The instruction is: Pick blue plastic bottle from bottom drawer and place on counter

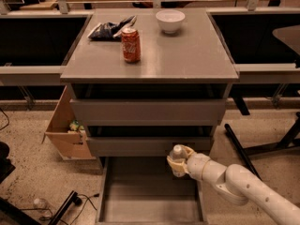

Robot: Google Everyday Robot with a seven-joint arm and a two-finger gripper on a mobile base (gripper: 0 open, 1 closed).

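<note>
Blue plastic bottle (176,152) (body hidden) gripped by gripper (178,162) fingers over bottom drawer (140,193).

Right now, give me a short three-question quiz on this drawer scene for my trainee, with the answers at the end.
1. True or false: the gripper is at the back right of the open bottom drawer, closed around the blue plastic bottle.
2. Where is the red soda can? A) standing on the counter B) in the bottom drawer C) in the gripper
3. How many drawers of the cabinet stand open?
Key: 1 true; 2 A; 3 one, the bottom drawer.
</note>
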